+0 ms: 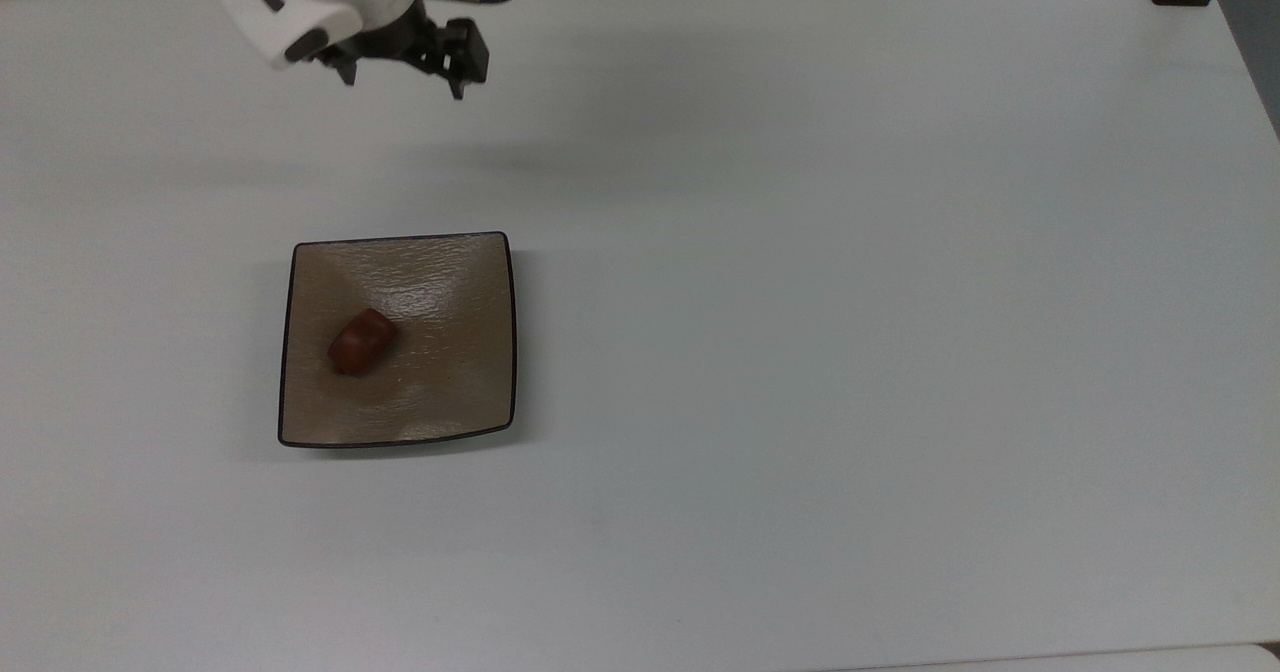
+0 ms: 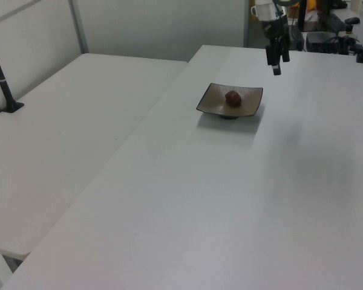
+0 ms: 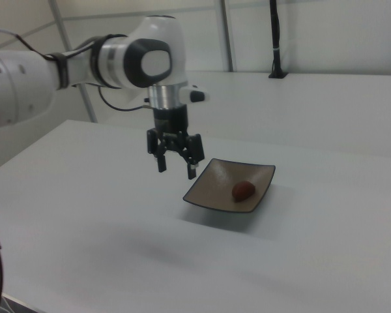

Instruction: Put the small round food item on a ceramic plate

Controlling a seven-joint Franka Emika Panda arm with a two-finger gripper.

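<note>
1. The small round food item (image 1: 361, 341) lies on the ceramic plate (image 1: 460, 392), a bit toward the top view's left.
2. The gripper (image 3: 176, 165) hangs up high, away from the plate, spread apart and holding nothing.
3. The job looks done.

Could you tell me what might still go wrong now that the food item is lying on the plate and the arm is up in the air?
1. The small round food item lies loose on the glossy ceramic plate, left of centre in the top view; a bump to the table might roll it toward the rim.
2. The open claw hangs beside the plate in the right view; a low sweep back could clip the plate's raised edge.
</note>
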